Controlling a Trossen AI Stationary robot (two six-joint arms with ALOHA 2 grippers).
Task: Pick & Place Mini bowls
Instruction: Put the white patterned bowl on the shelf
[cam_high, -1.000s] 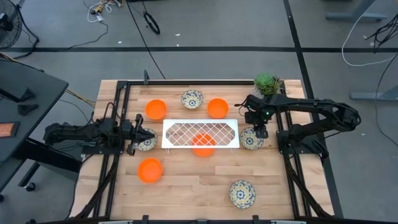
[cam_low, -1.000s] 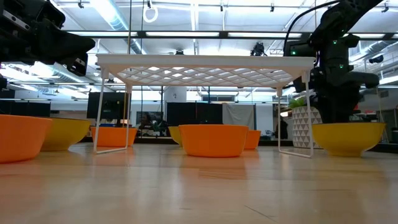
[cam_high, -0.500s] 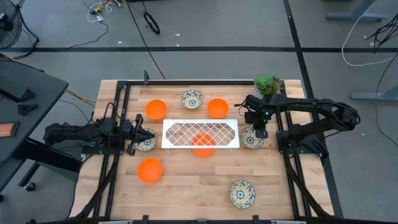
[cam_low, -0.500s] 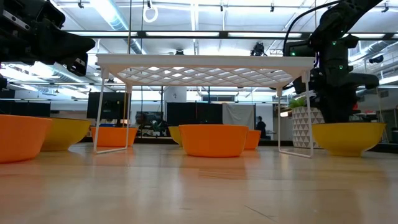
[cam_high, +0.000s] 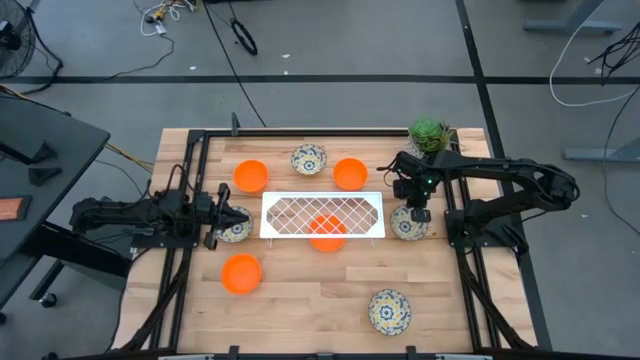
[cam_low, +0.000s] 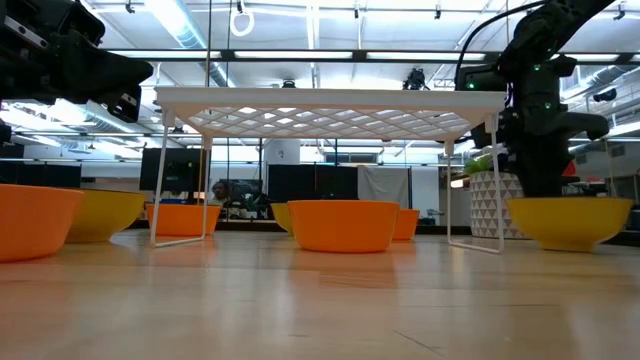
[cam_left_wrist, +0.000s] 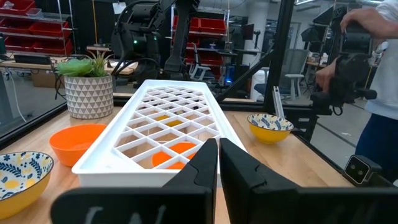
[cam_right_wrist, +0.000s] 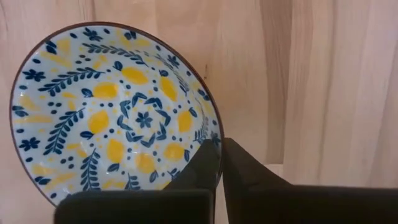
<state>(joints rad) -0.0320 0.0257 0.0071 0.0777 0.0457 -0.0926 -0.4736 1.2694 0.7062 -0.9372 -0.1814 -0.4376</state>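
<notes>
The right gripper (cam_right_wrist: 219, 163) pinches the rim of a floral mini bowl (cam_right_wrist: 115, 112) beside the white rack (cam_high: 323, 214); the left gripper (cam_left_wrist: 218, 163) rests with fingers pressed together.

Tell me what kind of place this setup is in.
Probably a robotics lab or workshop: red parts bins on shelving, cables across a grey floor, and another robot arm at a bench behind the wooden table.
</notes>
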